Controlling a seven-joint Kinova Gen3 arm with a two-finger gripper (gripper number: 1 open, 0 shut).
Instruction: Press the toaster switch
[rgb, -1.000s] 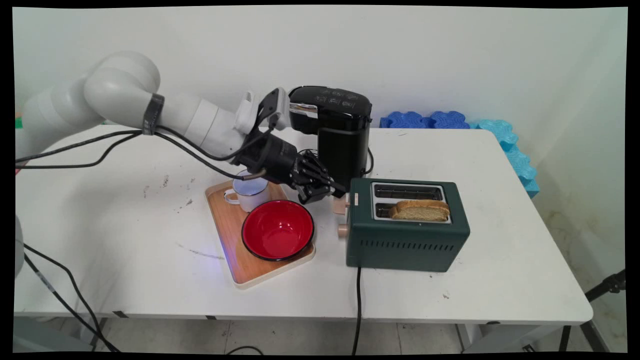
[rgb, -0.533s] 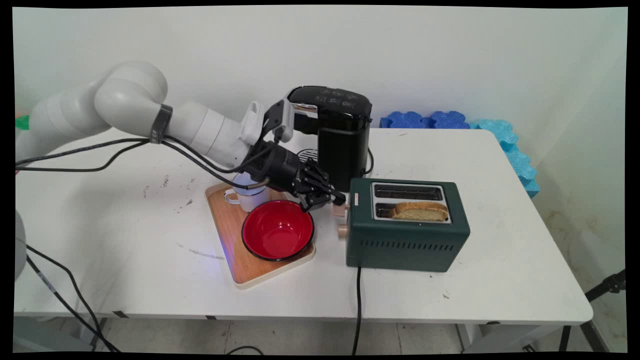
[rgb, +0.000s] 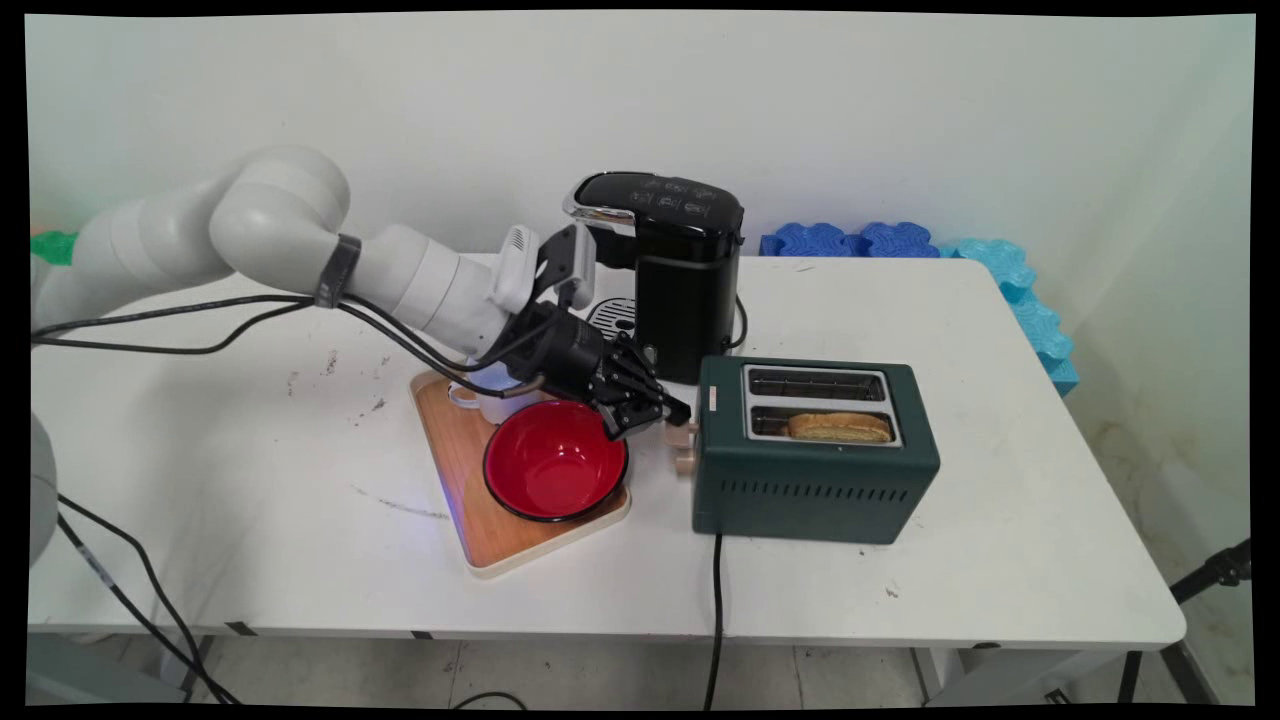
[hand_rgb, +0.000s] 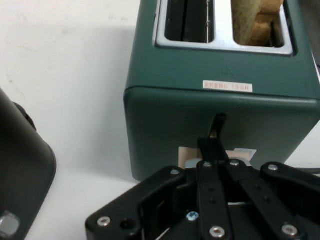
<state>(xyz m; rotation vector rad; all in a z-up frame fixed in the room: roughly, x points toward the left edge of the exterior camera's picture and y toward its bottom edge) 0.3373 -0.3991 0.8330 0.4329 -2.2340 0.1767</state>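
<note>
I see my gripper (rgb: 672, 412) clenched, pressing the toaster (rgb: 815, 450) lever (rgb: 681, 432); toast (rgb: 838, 427) sunk in its 6 o'clock slot.

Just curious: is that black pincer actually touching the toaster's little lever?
Touching. The hand view shows the shut pincer resting on the tan lever at the toaster's end; the main view agrees.

The gripper (rgb: 668, 415) covers most of the white mug (rgb: 487, 400) behind it and, in the hand view, the toaster's (hand_rgb: 220, 105) lever beneath its linkage, while the bread slice (hand_rgb: 257, 20) ahead is cut off.
</note>
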